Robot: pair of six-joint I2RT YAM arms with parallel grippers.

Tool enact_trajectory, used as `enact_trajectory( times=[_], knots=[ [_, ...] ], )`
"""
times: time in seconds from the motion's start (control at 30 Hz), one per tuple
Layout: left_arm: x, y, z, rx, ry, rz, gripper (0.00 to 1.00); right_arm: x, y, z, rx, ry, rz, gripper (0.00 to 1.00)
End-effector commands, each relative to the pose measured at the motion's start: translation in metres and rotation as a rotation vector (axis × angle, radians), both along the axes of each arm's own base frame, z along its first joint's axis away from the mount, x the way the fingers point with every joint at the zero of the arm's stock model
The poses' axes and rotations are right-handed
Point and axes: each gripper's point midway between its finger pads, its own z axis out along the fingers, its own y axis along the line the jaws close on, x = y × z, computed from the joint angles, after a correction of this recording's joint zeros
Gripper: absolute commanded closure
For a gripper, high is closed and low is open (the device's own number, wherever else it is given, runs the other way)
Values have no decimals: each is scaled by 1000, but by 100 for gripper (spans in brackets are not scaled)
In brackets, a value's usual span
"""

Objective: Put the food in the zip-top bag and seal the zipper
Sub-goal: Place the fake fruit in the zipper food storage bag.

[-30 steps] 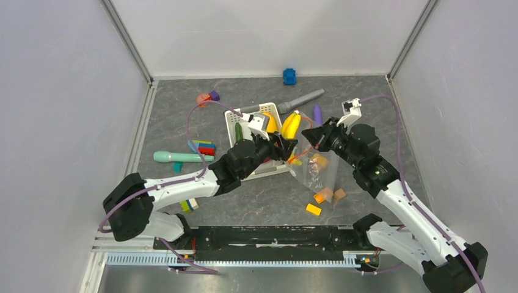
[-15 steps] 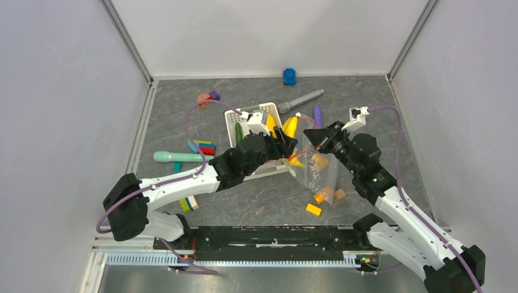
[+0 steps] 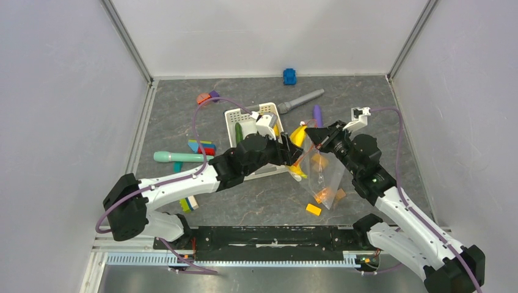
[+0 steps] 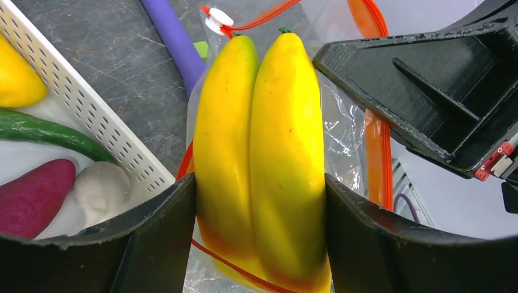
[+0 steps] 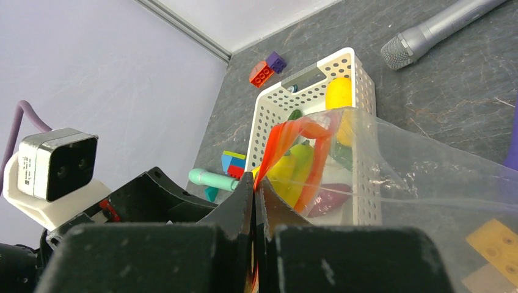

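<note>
A pair of joined yellow bananas [image 4: 262, 152] sits between the fingers of my left gripper [image 4: 259, 201], which is shut on it just right of the white basket [image 3: 235, 116]. The clear zip-top bag [image 3: 324, 174] hangs from my right gripper [image 5: 255, 183], shut on its orange-red zipper [image 5: 287, 137]. The zipper [image 4: 372, 140] loops round the bananas at the bag's mouth. A green cucumber [image 4: 49, 131], a purple-red sweet potato [image 4: 33, 195], a whitish piece [image 4: 101, 189] and another yellow piece [image 4: 18, 79] lie in the basket [image 4: 91, 116].
Orange blocks [image 3: 313, 209] lie by the bag's lower end. A purple cylinder [image 3: 317, 114] and a grey microphone [image 3: 302, 99] lie behind the bag, with a blue toy [image 3: 289, 75] at the back wall. A teal tool [image 3: 177, 157] and coloured blocks [image 3: 204, 147] lie left of the basket.
My left gripper has moved the bananas only a little, at the bag's mouth. The right gripper has stayed about where it was, and the bag hangs much as before.
</note>
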Motion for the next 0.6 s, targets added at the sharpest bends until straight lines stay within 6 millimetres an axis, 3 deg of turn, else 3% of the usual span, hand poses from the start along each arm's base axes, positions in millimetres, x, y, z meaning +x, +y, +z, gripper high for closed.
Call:
enact_trajectory(
  times=[0.0, 0.17, 0.37, 0.57],
  knots=[
    [-20, -18, 45, -81, -100, -160, 38, 2, -2, 14, 31, -57, -22, 100],
    [-25, -22, 46, -69, -106, -207, 26, 1, -6, 15, 31, -68, -35, 100],
    [-19, -4, 51, -15, -123, -141, 2, -3, -11, 17, 34, -84, -50, 100],
    [-19, 9, 64, -2, -147, -107, 0, -5, -10, 13, 54, -77, -43, 100]
  ],
)
